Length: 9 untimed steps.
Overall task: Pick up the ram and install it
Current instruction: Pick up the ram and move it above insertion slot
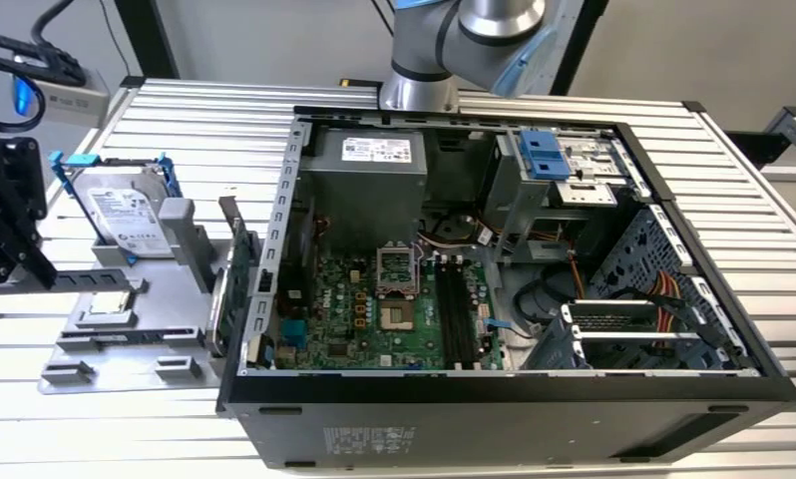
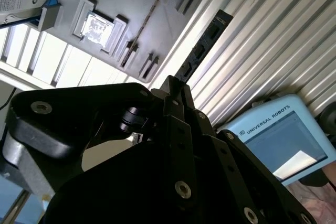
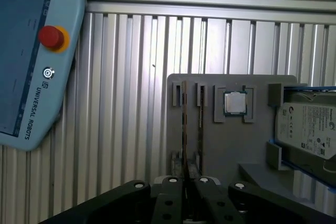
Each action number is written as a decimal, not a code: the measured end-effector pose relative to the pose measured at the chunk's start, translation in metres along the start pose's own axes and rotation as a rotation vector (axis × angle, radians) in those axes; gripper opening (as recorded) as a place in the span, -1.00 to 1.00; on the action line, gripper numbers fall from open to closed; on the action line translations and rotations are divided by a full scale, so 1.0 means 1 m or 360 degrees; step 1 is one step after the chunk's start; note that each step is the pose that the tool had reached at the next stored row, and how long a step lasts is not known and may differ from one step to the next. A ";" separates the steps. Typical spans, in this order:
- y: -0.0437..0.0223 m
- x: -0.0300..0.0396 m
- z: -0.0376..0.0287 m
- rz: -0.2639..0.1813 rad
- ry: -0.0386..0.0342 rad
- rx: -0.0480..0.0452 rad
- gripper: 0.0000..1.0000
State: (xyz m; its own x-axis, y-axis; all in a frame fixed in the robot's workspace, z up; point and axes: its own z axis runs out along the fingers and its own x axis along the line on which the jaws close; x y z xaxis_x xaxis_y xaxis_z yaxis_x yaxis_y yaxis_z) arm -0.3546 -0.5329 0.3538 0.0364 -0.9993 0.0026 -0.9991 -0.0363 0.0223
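Observation:
The ram (image 3: 185, 124) is a thin stick in my gripper's fingers; another stands on edge in the slotted blocks of a grey fixture (image 3: 231, 150). In the second wrist view the other stick shows as a fine line. My gripper (image 3: 187, 182) hangs well above the fixture, roughly in line with that stick, its black fingers closed and holding the ram. In the second wrist view the gripper (image 2: 176, 83) tapers to a tip that holds the ram. At the exterior view's left, the gripper (image 1: 32, 269) hovers beside the fixture (image 1: 132, 329). The motherboard's black slots (image 1: 454, 309) lie empty inside the open computer case (image 1: 505, 409).
A silver hard drive (image 1: 126, 215) in a blue frame and a processor chip (image 3: 234, 102) share the fixture. A green card (image 1: 238, 269) with a metal bracket stands between the fixture and the case. A light-blue teach pendant (image 3: 31, 51) lies on the ribbed table. The arm's base (image 1: 432, 70) rises behind the case.

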 end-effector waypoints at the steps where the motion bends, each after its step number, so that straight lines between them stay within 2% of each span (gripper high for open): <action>1: 0.0000 0.0000 -0.0004 0.0000 0.0000 0.0000 -1.00; 9: 0.0001 0.0000 -0.0032 0.0000 0.0000 0.0000 -1.00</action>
State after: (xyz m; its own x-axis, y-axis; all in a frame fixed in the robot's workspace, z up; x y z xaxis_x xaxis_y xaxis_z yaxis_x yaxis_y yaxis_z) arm -0.3546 -0.5328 0.3570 0.0364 -0.9993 0.0026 -0.9991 -0.0363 0.0222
